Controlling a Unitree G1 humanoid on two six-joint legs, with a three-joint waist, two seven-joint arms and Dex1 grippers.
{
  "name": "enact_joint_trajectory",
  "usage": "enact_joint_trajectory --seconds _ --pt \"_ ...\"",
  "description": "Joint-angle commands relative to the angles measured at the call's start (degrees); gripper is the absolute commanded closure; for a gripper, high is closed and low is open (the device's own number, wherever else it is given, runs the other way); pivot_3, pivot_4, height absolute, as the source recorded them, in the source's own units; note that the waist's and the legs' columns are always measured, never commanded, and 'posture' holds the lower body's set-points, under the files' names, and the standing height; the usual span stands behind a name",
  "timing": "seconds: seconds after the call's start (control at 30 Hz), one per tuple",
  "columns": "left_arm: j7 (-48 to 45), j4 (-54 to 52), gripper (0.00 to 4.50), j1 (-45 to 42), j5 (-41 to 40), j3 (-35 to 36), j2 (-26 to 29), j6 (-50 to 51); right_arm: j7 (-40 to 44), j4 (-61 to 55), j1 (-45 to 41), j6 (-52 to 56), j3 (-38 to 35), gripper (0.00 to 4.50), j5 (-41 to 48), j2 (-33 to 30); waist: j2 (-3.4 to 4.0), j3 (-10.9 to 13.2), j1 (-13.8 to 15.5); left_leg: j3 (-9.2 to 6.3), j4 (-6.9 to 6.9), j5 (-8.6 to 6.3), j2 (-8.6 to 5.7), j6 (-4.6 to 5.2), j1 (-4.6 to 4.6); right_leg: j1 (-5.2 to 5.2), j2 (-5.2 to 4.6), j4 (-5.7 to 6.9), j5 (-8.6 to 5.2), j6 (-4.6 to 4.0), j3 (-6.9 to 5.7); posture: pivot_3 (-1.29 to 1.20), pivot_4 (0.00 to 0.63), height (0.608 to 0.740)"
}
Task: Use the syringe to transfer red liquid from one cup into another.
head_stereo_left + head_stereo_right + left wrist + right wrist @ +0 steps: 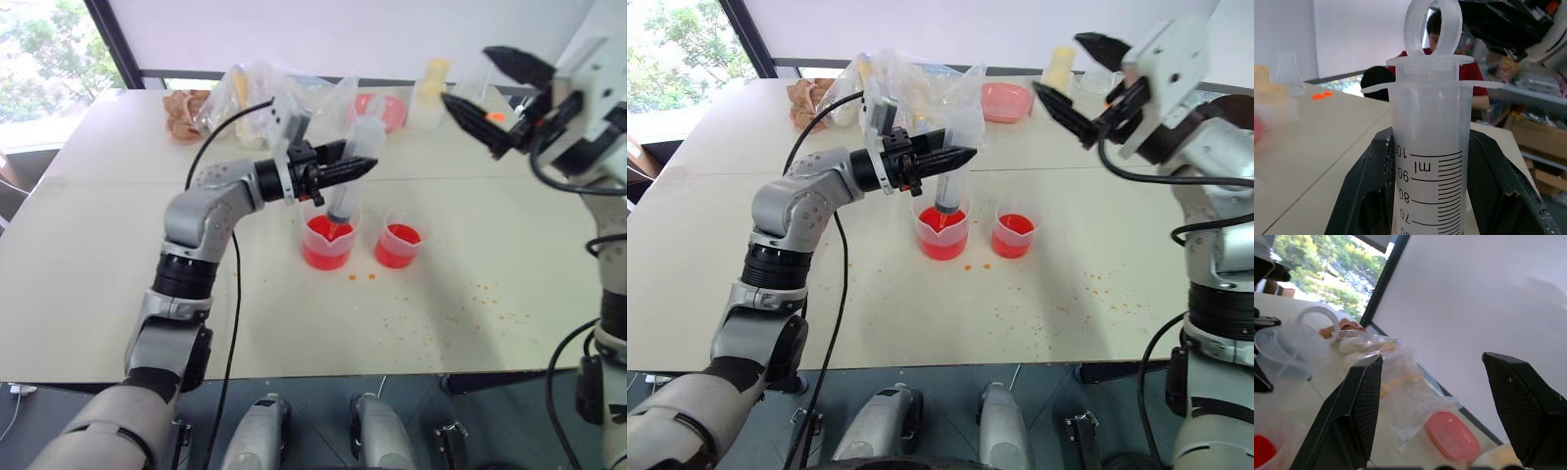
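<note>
My left gripper (361, 168) was clamped tight round the barrel of the syringe (351, 176), which stood nearly upright with its orange tip dipped into the spouted beaker (327, 243), the plunger pushed in. My right gripper (490, 90) hung higher up and off to the right, its fingers spread wide and holding nothing.

The risk, as I judged it, lay in that empty right hand: the plunger ring was small and slick, and a pull off the barrel's line could tilt the syringe, lift its tip out of the red liquid (324, 257) and draw air, or knock the beaker over. The smaller cup (399, 245) stood just beside the beaker, so a sideways nudge could topple that too. A slack hold on the barrel would let it slide between my fingers.

The table (98, 245) was pale and already speckled with orange drops (362, 277) in front of the cups. Farther back lay crumpled clear bags (245, 98) and a pink bowl (384, 110). Beyond was a white wall, and a window (39, 49) onto trees.
</note>
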Motion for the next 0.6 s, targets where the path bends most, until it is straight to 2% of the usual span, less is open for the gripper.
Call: enact_joint_trajectory --seconds 0.03,0.6 --pt "-1.2 0.6 3.06 -0.1 1.8 -0.7 -0.2 -4.3 0.7 -1.4 -2.0 -2.1 1.3 1.13 -1.2 1.4 0.00 0.0 0.0 -0.01 0.00 0.00 0.00 0.00 0.00 0.00 0.00 0.00 0.00 0.00 0.00 0.00 0.150 0.740" --pt "-2.4 -2.1 3.06 2.8 2.9 -2.4 -0.5 -6.2 3.7 0.9 -2.4 -4.1 5.2 1.13 -4.5 6.2 0.00 0.0 0.0 -0.04 0.00 -0.01 -0.02 0.02 0.00 0.00 0.04 0.03 0.00 0.00 -0.01 0.00 0.150 0.740"
